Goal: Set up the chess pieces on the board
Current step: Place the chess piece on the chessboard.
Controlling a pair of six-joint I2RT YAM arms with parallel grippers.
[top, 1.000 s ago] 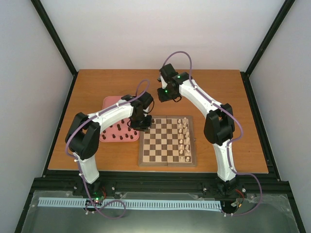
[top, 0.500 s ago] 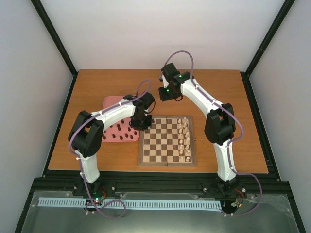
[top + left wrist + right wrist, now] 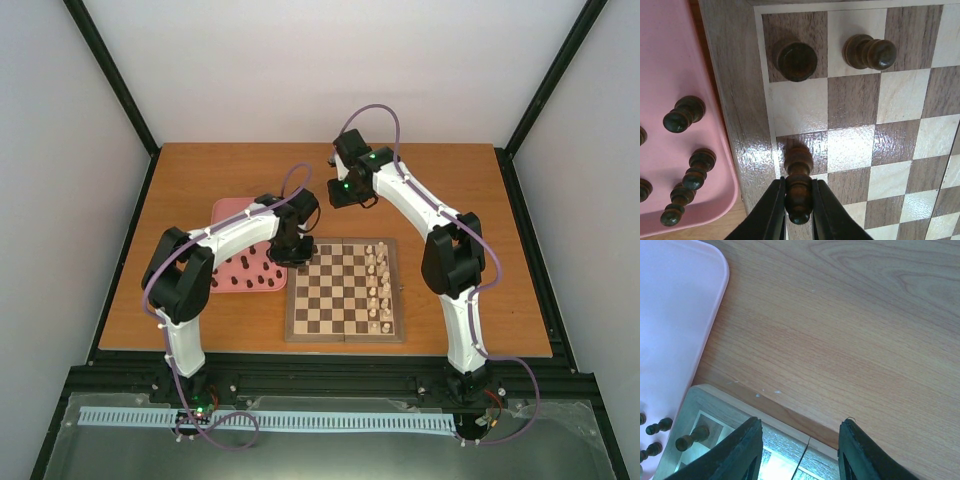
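Observation:
My left gripper [image 3: 799, 202] is shut on a dark brown chess piece [image 3: 798, 172]. The piece's base points at a dark square in the edge column of the board [image 3: 742, 130]; I cannot tell if it touches. Two dark pieces [image 3: 795, 60] [image 3: 870, 51] stand on the corner squares beyond it. Several more lie on the pink tray [image 3: 670, 60], such as one at mid-left [image 3: 684, 113]. In the top view the left gripper [image 3: 292, 254] sits at the far left corner of the board [image 3: 345, 338]. My right gripper [image 3: 800, 450] hangs open and empty over the bare table behind the board's far edge.
Cream-white pieces [image 3: 378, 285] fill two columns on the board's right side. The pink tray [image 3: 228, 214] lies left of the board with dark pieces [image 3: 250, 281] along its near part. The right gripper [image 3: 343, 196] hovers above bare wooden table [image 3: 850, 330] behind the board.
The left arm has shifted slightly toward the board with the dark piece still in its grip. The right arm has hardly moved.

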